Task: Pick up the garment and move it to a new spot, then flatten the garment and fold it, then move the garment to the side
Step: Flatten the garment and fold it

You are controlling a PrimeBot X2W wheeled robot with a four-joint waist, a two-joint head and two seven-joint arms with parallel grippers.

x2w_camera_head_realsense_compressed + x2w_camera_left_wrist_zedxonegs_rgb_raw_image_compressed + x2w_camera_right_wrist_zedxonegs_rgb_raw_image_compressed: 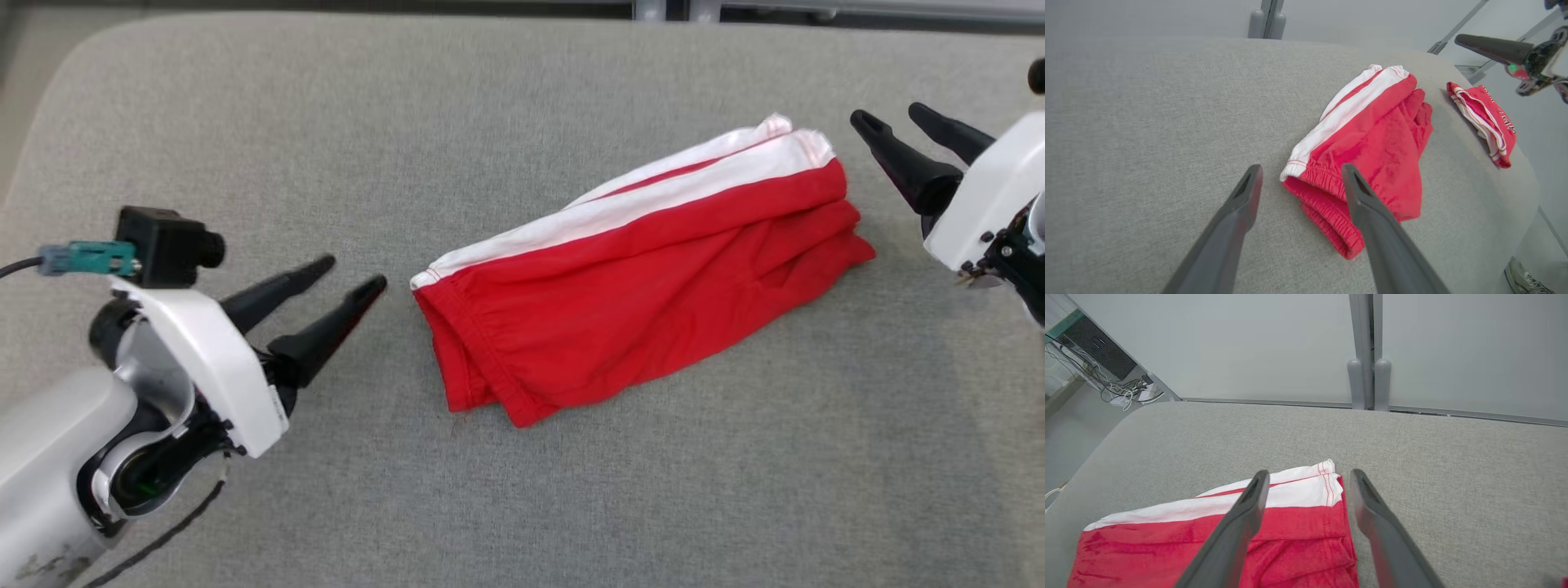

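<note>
The garment point(637, 278) is a pair of red shorts with a white side stripe, folded into a compact bundle and lying on the grey fabric table point(522, 506). My left gripper point(351, 273) is open just left of the waistband end, not touching it; the left wrist view shows the garment point(1372, 139) beyond the left gripper point(1302, 171). My right gripper point(890, 114) is open just right of the hem end, clear of the cloth. The right gripper point(1310, 473) hovers to the right of the garment's point(1220, 539) white-striped corner.
A second folded red and white garment point(1484, 120) lies near the table's far edge in the left wrist view. A shoe point(1525, 279) stands on the floor beyond the table. The table's rounded corner point(73, 90) is at the upper left; a grey post point(1365, 351) stands behind.
</note>
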